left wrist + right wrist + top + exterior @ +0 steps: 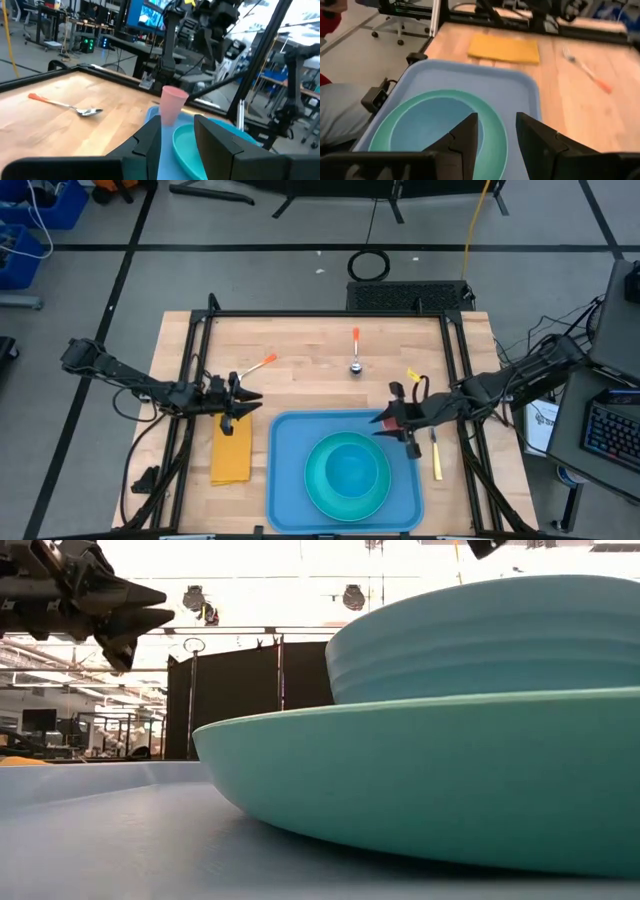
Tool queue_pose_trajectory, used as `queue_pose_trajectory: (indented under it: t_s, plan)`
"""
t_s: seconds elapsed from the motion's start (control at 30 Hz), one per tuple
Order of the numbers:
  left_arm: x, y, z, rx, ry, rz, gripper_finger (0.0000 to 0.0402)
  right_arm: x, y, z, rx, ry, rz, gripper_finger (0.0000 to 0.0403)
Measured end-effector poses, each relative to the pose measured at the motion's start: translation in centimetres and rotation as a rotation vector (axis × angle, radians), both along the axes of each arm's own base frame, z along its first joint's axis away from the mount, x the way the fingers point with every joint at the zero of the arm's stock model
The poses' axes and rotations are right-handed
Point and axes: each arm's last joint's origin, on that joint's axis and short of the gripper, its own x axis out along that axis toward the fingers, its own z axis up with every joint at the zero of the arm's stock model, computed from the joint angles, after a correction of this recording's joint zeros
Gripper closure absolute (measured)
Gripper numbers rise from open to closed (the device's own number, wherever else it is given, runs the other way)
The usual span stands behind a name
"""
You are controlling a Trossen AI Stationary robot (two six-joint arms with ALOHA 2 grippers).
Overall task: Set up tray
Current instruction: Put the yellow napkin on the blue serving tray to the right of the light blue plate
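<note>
Over the tray's far right corner hangs the right end effector (385,423), fingers parted with a clear gap between them and nothing held, as its own wrist view shows. Beneath it lies the tray (290,480), at the near middle of the bench (300,350), its long axis running left to right. A plate (347,475) with a bowl (350,463) nested in it fills the tray's middle.

Left of the tray, the left end effector (245,401) hovers above the far end of a yellow napkin (231,452), fingers likewise apart and empty; the napkin lies just beside the tray's left rim.

Farther out, a fork (258,366) and a spoon (355,352), both orange-handled, rest on bare bench well beyond the tray, and a yellow-handled knife (435,457) lies just off its right rim.

By my judgement the right arm is nearer the knife and spoon, the left nearer the fork and napkin.
</note>
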Motion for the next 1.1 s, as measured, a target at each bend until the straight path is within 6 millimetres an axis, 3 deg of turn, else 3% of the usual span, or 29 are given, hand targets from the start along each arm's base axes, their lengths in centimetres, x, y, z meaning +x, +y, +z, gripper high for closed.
queue_pose_trajectory:
  t_s: [0.27, 0.57, 0.73, 1.1]
  plan:
    - [-0.1, 0.2, 1.0, -0.066, -0.103, 0.039, 0.0282, 2.2, 0.3, -0.3, -0.125, -0.107, 0.053, 0.0277]
    - [-0.1, -0.2, 0.8, -0.186, -0.086, 0.031, 0.0282, 3.2, -1.2, 0.0, -0.222, -0.169, 0.035, 0.0277]
    - [1.0, -1.0, 1.6, -0.161, 0.007, 0.134, 0.0282, 3.4, -1.9, 0.1, -0.233, -0.168, 0.012, 0.0277]
    - [5.1, -4.2, 6.4, -0.065, 0.421, 0.249, 0.0282, 3.5, -2.6, -0.2, -0.241, -0.139, -0.011, 0.0277]
